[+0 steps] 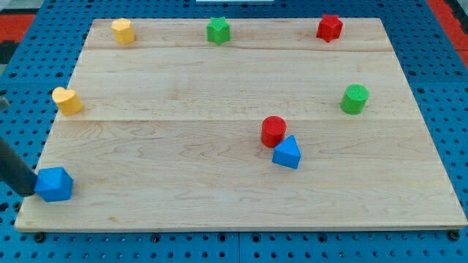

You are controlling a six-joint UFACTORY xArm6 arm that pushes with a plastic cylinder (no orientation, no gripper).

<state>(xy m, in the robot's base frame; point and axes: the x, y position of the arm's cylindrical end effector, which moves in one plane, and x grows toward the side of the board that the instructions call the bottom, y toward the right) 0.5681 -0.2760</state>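
Observation:
My dark rod comes in from the view's left edge, and my tip [31,191] rests against the left side of a blue cube [54,184] at the board's bottom-left corner. A yellow heart-shaped block [67,101] lies higher up along the left edge. Near the middle right, a red cylinder [273,131] touches a blue wedge-shaped block [287,153] just below it.
Along the top edge of the wooden board [219,190] sit a yellow block [123,31], a green star-shaped block [218,30] and a red star-shaped block [329,28]. A green cylinder [355,98] stands at the right. Blue pegboard surrounds the board.

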